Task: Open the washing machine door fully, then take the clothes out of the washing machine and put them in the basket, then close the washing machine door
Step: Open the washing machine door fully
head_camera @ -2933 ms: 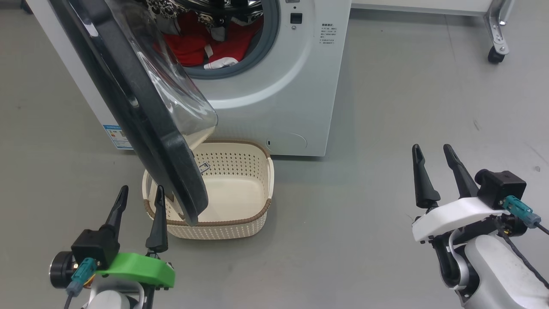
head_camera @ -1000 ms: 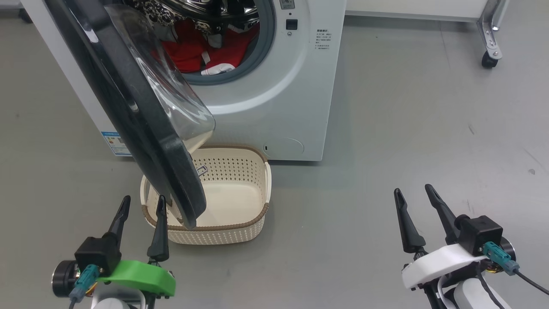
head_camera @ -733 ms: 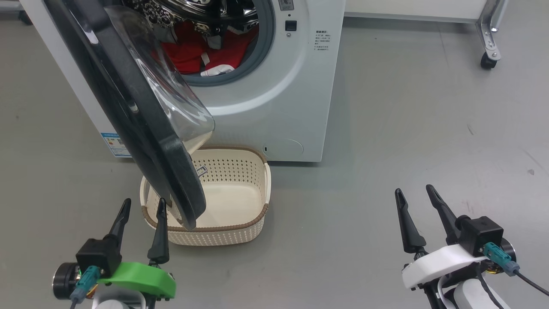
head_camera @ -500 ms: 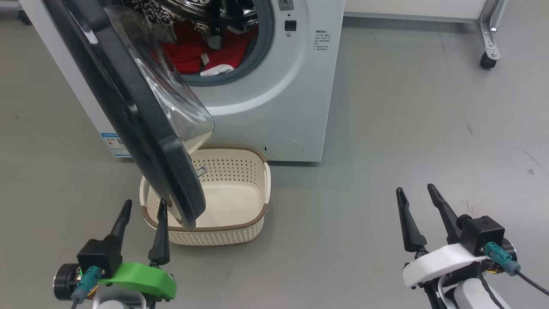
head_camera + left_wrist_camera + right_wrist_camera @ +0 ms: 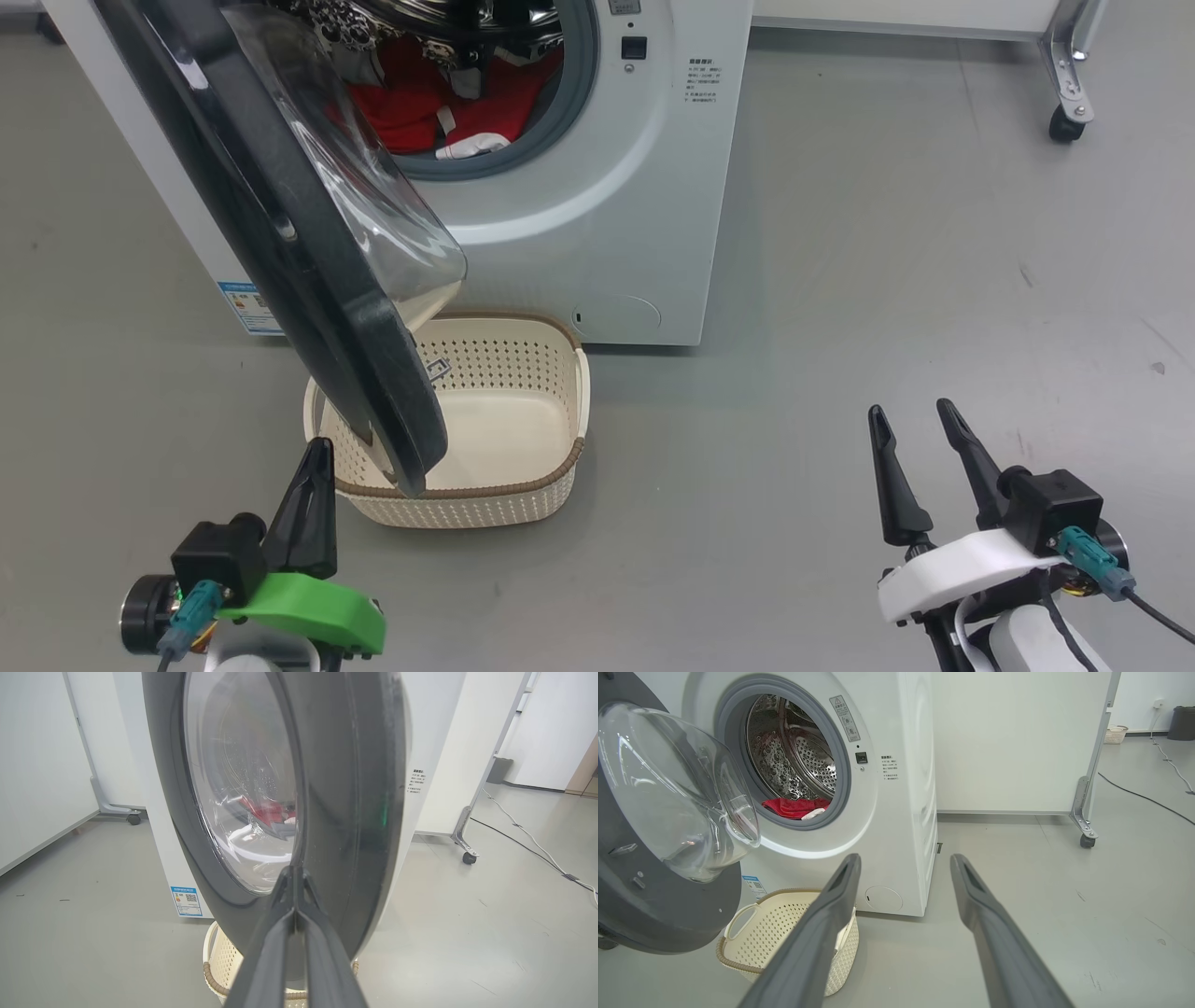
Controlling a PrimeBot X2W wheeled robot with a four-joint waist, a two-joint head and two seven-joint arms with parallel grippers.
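Observation:
The washing machine (image 5: 597, 215) (image 5: 901, 788) stands ahead with its black-rimmed door (image 5: 308, 243) (image 5: 327, 788) (image 5: 654, 896) swung partly open over the cream basket (image 5: 551, 476) (image 5: 784, 914). Red clothes (image 5: 411, 103) (image 5: 794, 806) lie in the drum. My left gripper (image 5: 317, 457) (image 5: 295, 877) is shut and holds nothing; it sits just short of the door's outer edge, beside the basket's near-left corner. My right gripper (image 5: 915, 420) (image 5: 903, 861) stands open over bare floor, far right of the basket.
A white panel on a castor frame (image 5: 1069, 121) (image 5: 1087, 840) stands behind the machine to the right. A cable (image 5: 1143, 795) runs across the grey floor there. Open floor lies between the basket and my right arm.
My left gripper's fingers have come together from wide open. The right gripper stays open and has hardly moved. The door, basket and clothes keep their places.

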